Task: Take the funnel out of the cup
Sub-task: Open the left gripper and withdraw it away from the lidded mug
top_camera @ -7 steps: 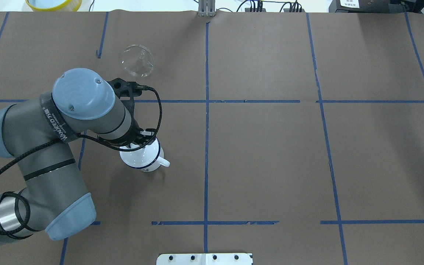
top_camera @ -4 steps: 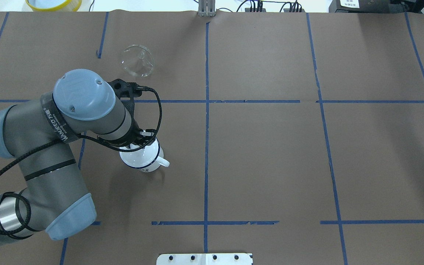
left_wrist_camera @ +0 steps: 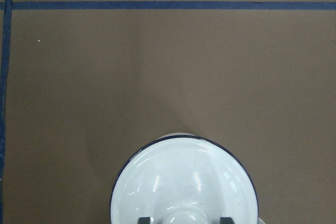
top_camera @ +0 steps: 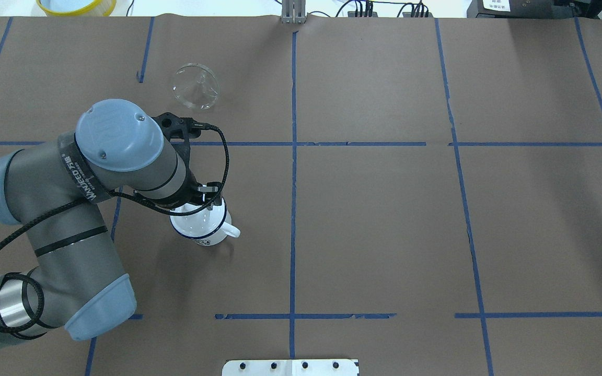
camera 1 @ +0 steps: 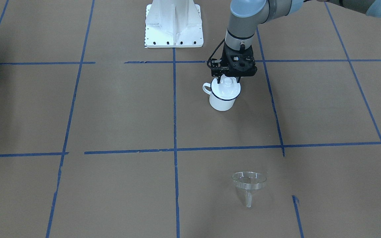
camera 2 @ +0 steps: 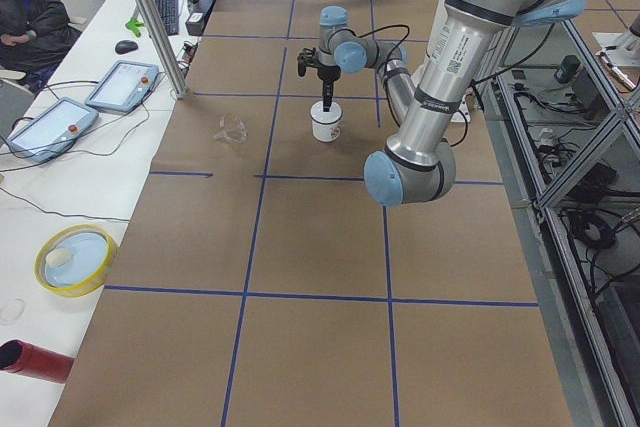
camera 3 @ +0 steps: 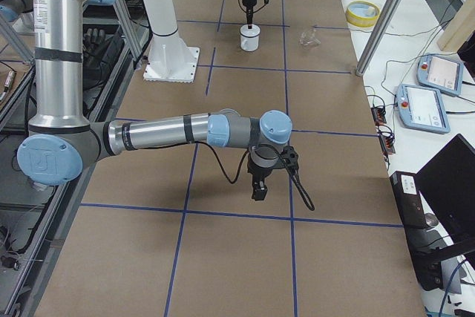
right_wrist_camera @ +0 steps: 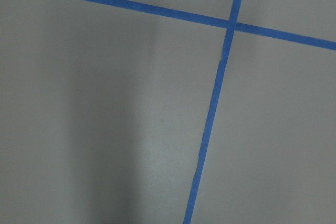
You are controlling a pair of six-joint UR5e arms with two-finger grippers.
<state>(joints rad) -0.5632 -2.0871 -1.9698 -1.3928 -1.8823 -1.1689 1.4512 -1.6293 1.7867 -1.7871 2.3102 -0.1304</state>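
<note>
The clear funnel [top_camera: 195, 86] lies on its side on the brown table, well apart from the cup; it also shows in the front view [camera 1: 248, 181]. The white enamel cup [top_camera: 204, 230] [camera 1: 222, 100] stands upright with a white domed lid [left_wrist_camera: 184, 177] on it. My left gripper [camera 1: 227, 79] [left_wrist_camera: 185, 220] hangs straight over the lid, open, with one finger on each side of the lid's knob and a gap to it. My right gripper [camera 3: 260, 191] hovers low over bare table far from the cup; I cannot tell whether it is open or shut.
The white robot base [camera 1: 174, 23] stands behind the cup. A yellow-rimmed bowl [top_camera: 76, 5] sits on the side bench beyond the table's far edge, with teach pendants [camera 2: 120, 85] there too. Blue tape lines mark the brown table cover [top_camera: 384, 219].
My left arm has kept still, with the gripper staying over the cup's lid. The funnel and the cup have stayed where they were.
</note>
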